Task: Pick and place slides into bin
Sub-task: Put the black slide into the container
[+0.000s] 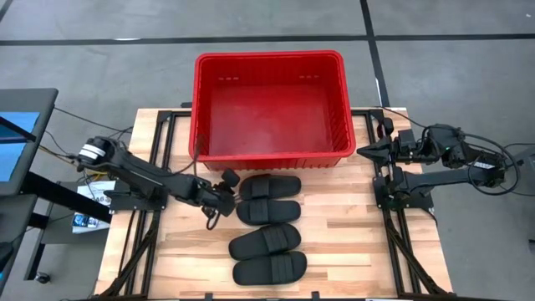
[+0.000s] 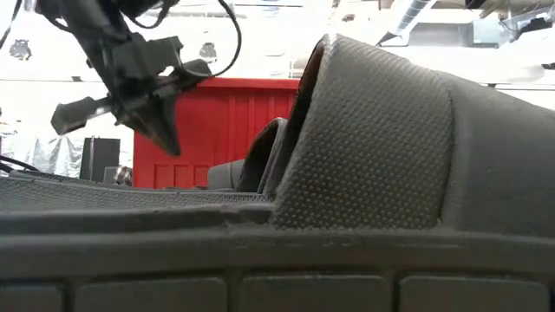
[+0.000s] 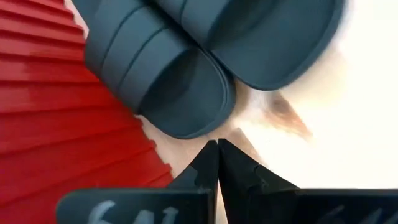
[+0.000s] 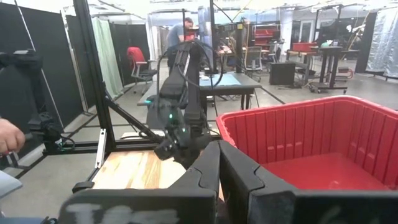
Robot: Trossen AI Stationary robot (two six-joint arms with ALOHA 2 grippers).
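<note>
Four black slides [image 1: 268, 228] lie in a column on the wooden worktop [image 1: 351, 242], at 6 o'clock from the empty red bin [image 1: 269, 109]. The left gripper [image 1: 229, 189], fingers pressed together, hovers at 9 o'clock of the top slide [image 1: 270, 186]. The right gripper [image 1: 368, 150], also pressed together, waits at 3 o'clock of the bin.

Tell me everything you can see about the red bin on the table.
The bin is a large red rectangular crate that looks like moulded plastic, with a thick rolled rim, ribbed outer walls and slotted upper sides. It sits upright at the far edge of the wooden table, its open top facing up, and nothing shows inside it; its floor is bare. The four black slides lie on the table just in front of it, none of them inside. The left end effector hovers near its front left corner without touching it.
</note>
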